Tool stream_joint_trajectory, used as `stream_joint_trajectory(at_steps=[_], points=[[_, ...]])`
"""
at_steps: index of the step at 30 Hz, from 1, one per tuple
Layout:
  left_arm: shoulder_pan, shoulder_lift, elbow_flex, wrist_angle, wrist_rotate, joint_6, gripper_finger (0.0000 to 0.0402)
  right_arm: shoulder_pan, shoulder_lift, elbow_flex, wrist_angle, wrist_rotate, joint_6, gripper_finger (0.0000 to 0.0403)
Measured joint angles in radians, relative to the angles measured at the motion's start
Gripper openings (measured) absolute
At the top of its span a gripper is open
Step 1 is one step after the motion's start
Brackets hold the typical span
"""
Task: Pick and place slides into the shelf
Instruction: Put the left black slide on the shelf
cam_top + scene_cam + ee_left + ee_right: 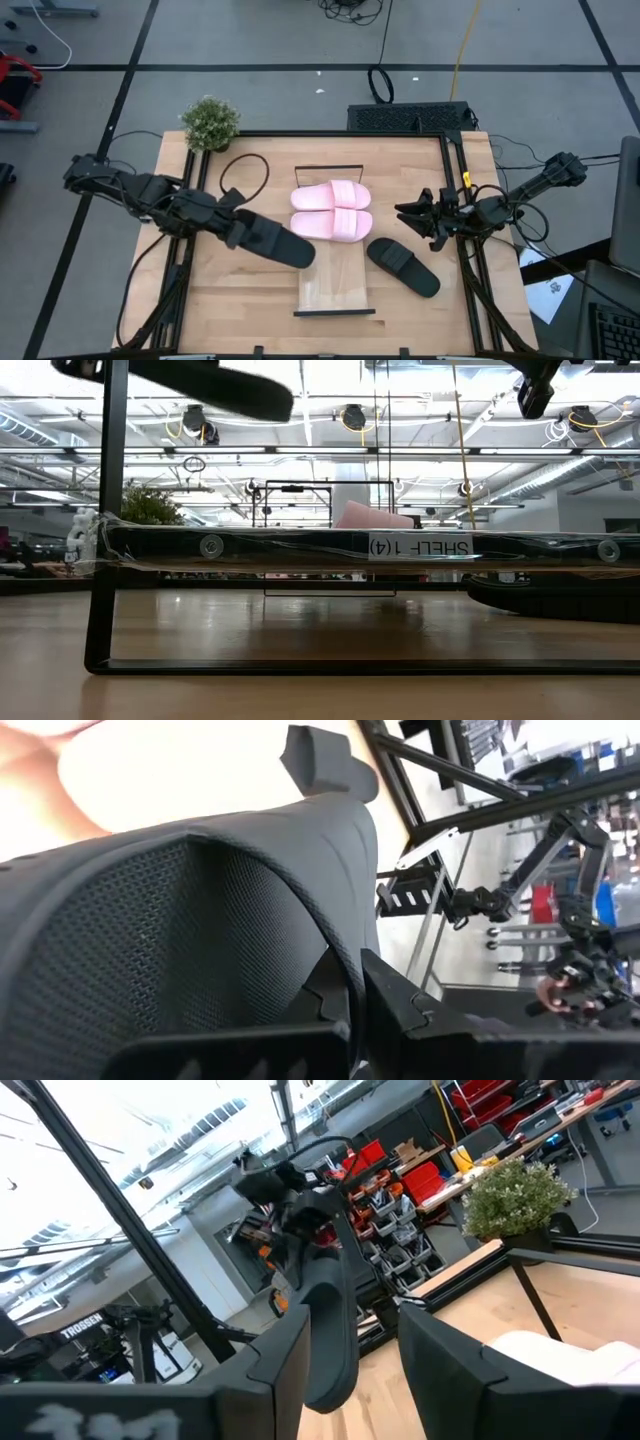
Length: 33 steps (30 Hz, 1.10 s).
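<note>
A black slide [275,243] hangs in the air left of the shelf [335,292], with my left gripper [237,230] shut on its left end. It shows high up in the low view as the black slide [215,387]. Two pink slides [332,197] [333,225] lie side by side, soles down, on the far half of the shelf. A second black slide [402,267] lies on the table right of the shelf. My right gripper [418,216] waits open in the air at the right, its fingers [285,1370] holding nothing. My left gripper pinches an edge of the black slide's strap [345,955] between its two fingers [400,1012], with the mesh lining [150,950] beside them. It comes from the table's left, slanting down. The slide sticks out past the fingers toward the shelf, lifted clear of the table.
A small potted plant [210,122] stands at the far left corner. A black cable loop [245,175] on my left arm hangs above the table left of the shelf. Black frame bars [452,190] run along the table's sides. The near half of the shelf board is bare wood.
</note>
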Motion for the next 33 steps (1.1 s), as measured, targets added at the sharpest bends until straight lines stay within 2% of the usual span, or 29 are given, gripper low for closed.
stream_joint_trajectory(at_steps=[14, 20, 27, 33], points=[[0.007, 0.219, 0.238, -0.026, 0.01, 0.149, 0.0, 0.0, 0.005, 0.0, 0.032, -0.005, -0.024, 0.0141], [0.041, 0.317, 0.351, -0.026, 0.073, 0.207, 0.0, 0.0, 0.035, 0.0, 0.031, -0.095, 0.027, 0.0141], [0.09, 0.44, 0.474, -0.032, 0.153, 0.296, 0.0, 0.0, 0.075, 0.0, 0.038, -0.274, 0.12, 0.0141], [0.117, 0.519, 0.537, -0.023, 0.188, 0.306, 0.0, 0.0, 0.095, 0.0, 0.037, -0.366, 0.191, 0.0141]])
